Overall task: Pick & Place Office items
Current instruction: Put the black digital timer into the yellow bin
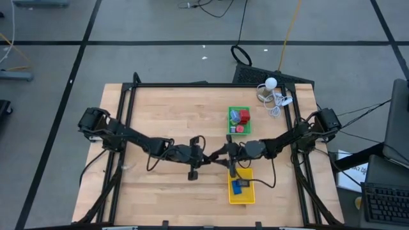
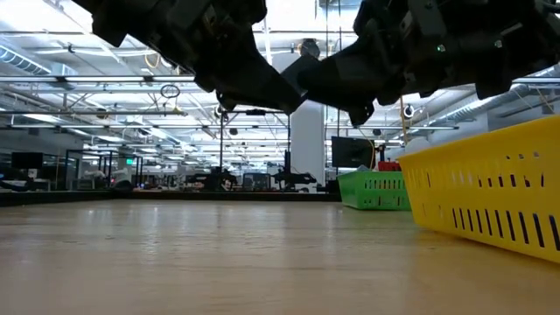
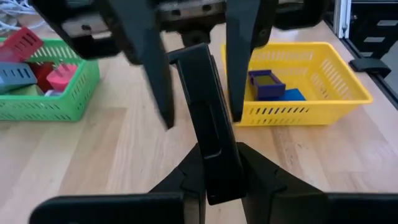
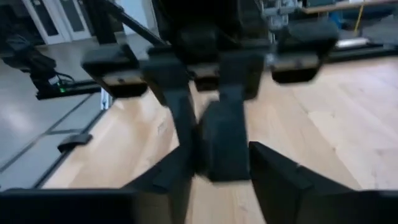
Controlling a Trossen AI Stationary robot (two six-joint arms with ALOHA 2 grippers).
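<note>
A long dark office item (image 3: 202,106) is held in the air over the table's middle by my left gripper (image 3: 217,163), which is shut on it. My right gripper (image 4: 221,163) faces it from the table's right side, open. Its fingers (image 3: 239,62) stand on either side of the item's far end (image 4: 224,140). In the high view the two grippers (image 1: 203,156) (image 1: 225,153) meet nose to nose. The yellow tray (image 3: 348,93) holds a navy piece (image 3: 267,84) and a blue piece (image 3: 293,95). The green tray (image 3: 74,99) holds red (image 3: 22,43) and grey pieces (image 3: 15,76). My left gripper pinches the long dark item between its two fingers at one end (image 3: 217,177). It comes slanting down from the table's left side, and the item runs on ahead in line with the fingers. The item is lifted clear of the table.
The yellow tray (image 1: 241,186) lies just toward the near edge from my right gripper. The green tray (image 1: 239,120) lies toward the far edge. A white round thing and cables (image 1: 273,89) sit at the far right corner. Bare wood spreads over the table's left half (image 1: 147,115).
</note>
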